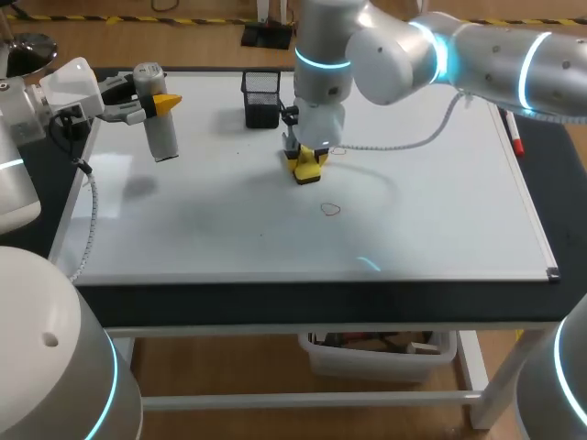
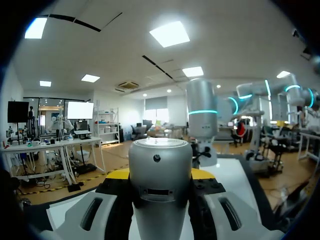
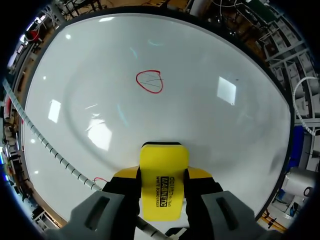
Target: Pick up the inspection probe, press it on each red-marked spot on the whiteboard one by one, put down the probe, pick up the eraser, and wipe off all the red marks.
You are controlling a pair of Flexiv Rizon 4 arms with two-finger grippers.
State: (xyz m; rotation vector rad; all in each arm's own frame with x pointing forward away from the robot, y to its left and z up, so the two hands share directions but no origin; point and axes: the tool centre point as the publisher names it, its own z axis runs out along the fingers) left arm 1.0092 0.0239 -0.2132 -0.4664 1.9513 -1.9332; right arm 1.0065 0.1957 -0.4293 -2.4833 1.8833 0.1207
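The right gripper [image 3: 162, 173] has its jaws pinched on the blocky yellow eraser [image 3: 164, 160], low over the glossy whiteboard [image 1: 440, 202]; to wipe well it should sit flat and sweep across each thin red mark [image 3: 149, 81] — one loop ahead, another beside the gripper. The left gripper [image 1: 160, 103] clamps the smooth metal probe [image 1: 158, 128] — a stubby cylinder — above the board's left edge

The yellow eraser [image 3: 164, 180] carries lettering. It is black print in a few short lines running along its upper face, shown in the right wrist view, with one line in larger capitals than the others. In the head view this print is too small to make out.
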